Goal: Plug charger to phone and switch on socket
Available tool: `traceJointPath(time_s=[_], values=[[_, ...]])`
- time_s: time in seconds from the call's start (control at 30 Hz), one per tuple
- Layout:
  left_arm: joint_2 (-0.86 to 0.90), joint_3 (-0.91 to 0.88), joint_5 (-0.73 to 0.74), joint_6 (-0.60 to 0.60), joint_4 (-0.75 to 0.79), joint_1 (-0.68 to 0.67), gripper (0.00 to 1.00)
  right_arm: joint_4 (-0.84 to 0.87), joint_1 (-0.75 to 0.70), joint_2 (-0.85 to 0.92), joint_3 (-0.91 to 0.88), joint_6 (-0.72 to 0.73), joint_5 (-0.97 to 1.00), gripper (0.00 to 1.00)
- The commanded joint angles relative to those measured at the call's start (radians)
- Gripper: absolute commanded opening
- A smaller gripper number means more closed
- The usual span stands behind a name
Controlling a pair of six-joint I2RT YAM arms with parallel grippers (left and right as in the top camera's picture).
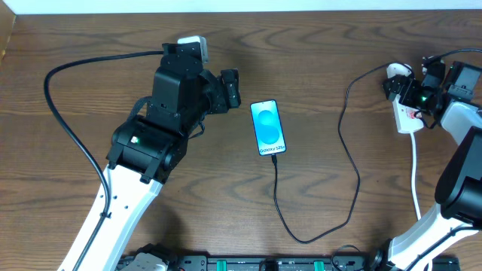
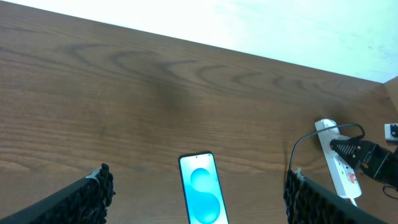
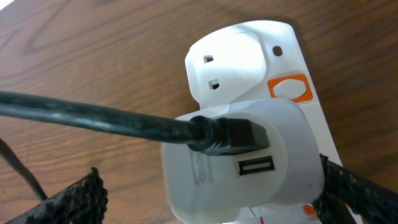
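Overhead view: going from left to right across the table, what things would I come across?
Left arm → phone → the tall loop of the charger cable → socket. The right arm overlaps the socket, so it is left out of the order.
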Motion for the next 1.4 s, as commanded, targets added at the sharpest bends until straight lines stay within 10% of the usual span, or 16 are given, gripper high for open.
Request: traceJointPath(time_s=[0.0,1.37], values=[[-0.006,0.003,-0.013,0.013,-0.003,0.003,0.89,-0.134,0.156,0.135,-0.159,0.120,-0.289,0.99],[-0.006,0.002,-0.013,0.013,-0.003,0.003,0.89,-0.443,-0.002,0.125,0.406,-0.032,-0.133,0.99]])
